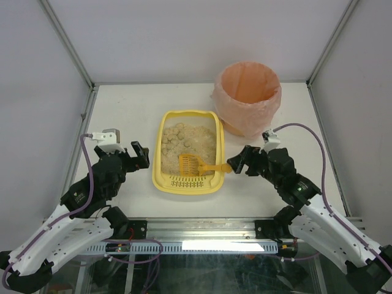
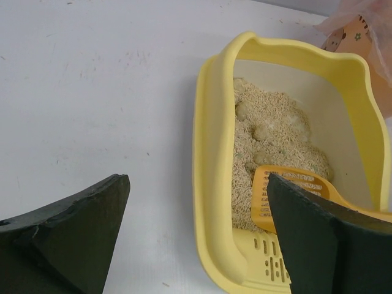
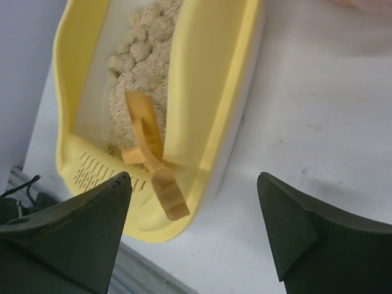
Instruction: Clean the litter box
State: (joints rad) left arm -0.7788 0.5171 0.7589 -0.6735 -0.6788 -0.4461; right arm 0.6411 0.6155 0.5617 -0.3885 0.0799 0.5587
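The pale-yellow litter box (image 1: 157, 160) sits mid-table, its slotted grate (image 1: 187, 182) at the near end and beige litter with round clumps (image 1: 177, 138) behind it. An orange slotted scoop (image 1: 191, 163) lies in the litter, its handle resting over the right rim. My left gripper (image 1: 144, 156) is open and empty just left of the box; in the left wrist view (image 2: 197, 177) the box's rim (image 2: 208, 153) lies between the fingers. My right gripper (image 1: 237, 158) is open just right of the handle end; in the right wrist view (image 3: 193, 176) the handle (image 3: 171, 196) sits between the fingers, untouched.
A round bin lined with a pink-orange bag (image 1: 247, 98) stands at the back right, close behind the box's far right corner. White walls with metal posts enclose the table on the left, right and back. A metal rail runs along the near edge (image 1: 196, 245).
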